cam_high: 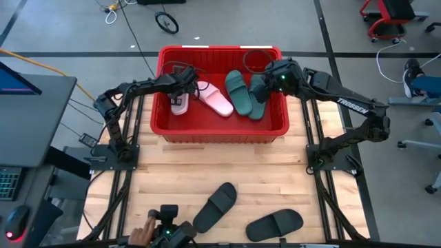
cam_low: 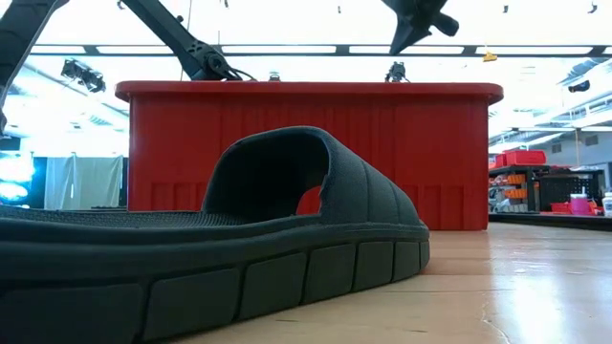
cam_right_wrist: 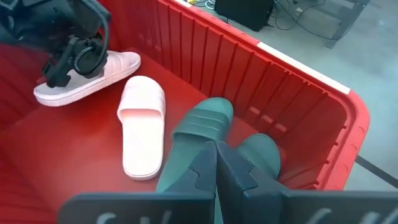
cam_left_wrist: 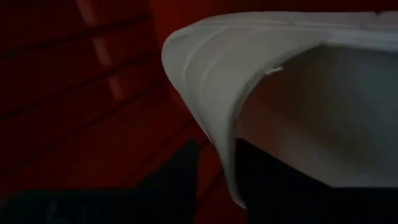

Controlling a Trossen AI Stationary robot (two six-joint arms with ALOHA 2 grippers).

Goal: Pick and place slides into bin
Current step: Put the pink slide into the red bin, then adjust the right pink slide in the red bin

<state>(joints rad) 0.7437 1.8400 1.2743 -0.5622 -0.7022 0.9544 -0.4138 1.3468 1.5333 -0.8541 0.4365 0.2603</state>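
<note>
One pink slide (cam_high: 180,102) at opening left pincer (cam_high: 185,89) inside bin (cam_high: 219,129); right pincer (cam_high: 260,84) together above green slides (cam_high: 246,94).

A lab: concrete floor (cam_high: 62,41), loose cables (cam_high: 110,10), office chairs (cam_high: 389,17)

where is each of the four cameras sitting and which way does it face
High view: overhead, straight down on the table; both arms, red slotted plastic bin, two black foam slides.
Low view: table height, level past a black slide to the bin; arm links above.
Left wrist: inside the bin, against a pale pink foam slide.
Right wrist: above the bin, dark green slides; left gripper beyond.
Shared: bin.
</note>
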